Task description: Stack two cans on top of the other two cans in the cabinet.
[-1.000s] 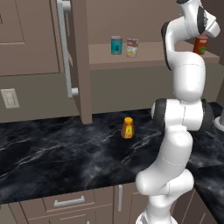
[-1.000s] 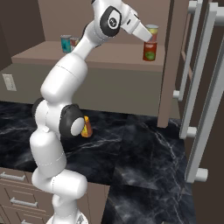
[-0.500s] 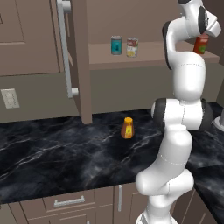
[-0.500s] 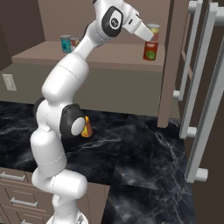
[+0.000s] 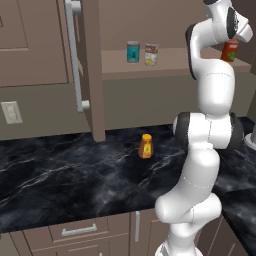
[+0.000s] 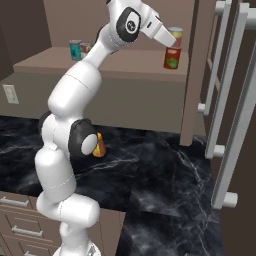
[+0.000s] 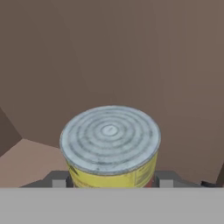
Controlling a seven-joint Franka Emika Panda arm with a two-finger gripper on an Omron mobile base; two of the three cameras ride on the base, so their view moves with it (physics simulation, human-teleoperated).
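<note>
The end effector, seemingly clamped on the yellow-labelled can atop the red can, next should release.

can lid: dull ringed metal
worktop: glossy black marble
cabinet: matt brown wood
handle: silvery metal

shelf: plain brown board inside the open cabinet, above the tabletop
shelf, far side: teal-blue can and white-and-red can upright, just beside each other
shelf, near side: red can upright, with the red-and-yellow can on top of it
tabletop: dark marbled stone
on tabletop: small orange bottle, upright, alone
</note>
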